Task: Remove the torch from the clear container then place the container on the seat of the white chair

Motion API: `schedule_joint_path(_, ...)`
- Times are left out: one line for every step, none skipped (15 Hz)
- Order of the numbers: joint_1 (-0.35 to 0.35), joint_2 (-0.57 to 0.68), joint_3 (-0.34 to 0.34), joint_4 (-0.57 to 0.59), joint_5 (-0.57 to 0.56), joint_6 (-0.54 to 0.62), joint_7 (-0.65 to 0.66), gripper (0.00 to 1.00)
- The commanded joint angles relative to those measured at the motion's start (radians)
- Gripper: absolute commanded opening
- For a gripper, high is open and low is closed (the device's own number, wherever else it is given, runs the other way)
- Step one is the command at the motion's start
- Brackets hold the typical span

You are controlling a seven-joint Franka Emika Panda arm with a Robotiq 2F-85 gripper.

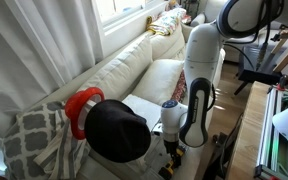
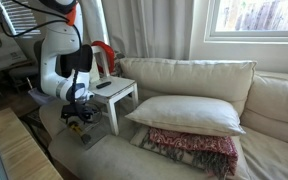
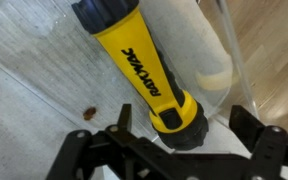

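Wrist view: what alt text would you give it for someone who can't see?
A yellow torch with black ends lies diagonally inside the clear container. The open gripper hangs over the torch's nearer end, black fingers either side. Wooden floor shows beyond.

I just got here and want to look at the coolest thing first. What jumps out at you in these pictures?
The bright yellow torch jumps out first in the wrist view, lying inside the clear container right in front of the open gripper. In an exterior view, the big white robot arm leans down beside the cream-white chair, which has a black remote on its seat.
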Motion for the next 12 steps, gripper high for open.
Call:
schedule_joint_path(0.017, 0.076, -0.017, 0.086, -0.046, -0.002, 0.011, 1.0)
schedule_joint_path(0.017, 0.091, -0.013, 0.107, -0.049, -0.012, 0.01, 1.0)
schedule_joint_path(0.021, 0.1, -0.014, 0.123, -0.051, -0.016, 0.013, 1.0)
schedule_joint_path(0.031, 0.108, -0.018, 0.141, -0.051, -0.017, 0.018, 1.0)
schedule_joint_path(0.035, 0.118, -0.018, 0.157, -0.053, -0.02, 0.018, 1.0)
schedule_joint_path(0.05, 0.127, -0.027, 0.175, -0.053, -0.026, 0.022, 1.0)
schedule_joint_path(0.064, 0.136, -0.036, 0.192, -0.054, -0.032, 0.025, 1.0)
schedule_joint_path(0.077, 0.145, -0.044, 0.209, -0.054, -0.042, 0.027, 1.0)
schedule_joint_path(0.09, 0.153, -0.054, 0.224, -0.055, -0.049, 0.029, 1.0)
schedule_joint_path(0.109, 0.156, -0.067, 0.237, -0.055, -0.055, 0.034, 1.0)
schedule_joint_path(0.121, 0.161, -0.079, 0.25, -0.056, -0.064, 0.035, 1.0)
schedule_joint_path(0.135, 0.161, -0.088, 0.256, -0.056, -0.069, 0.039, 1.0)
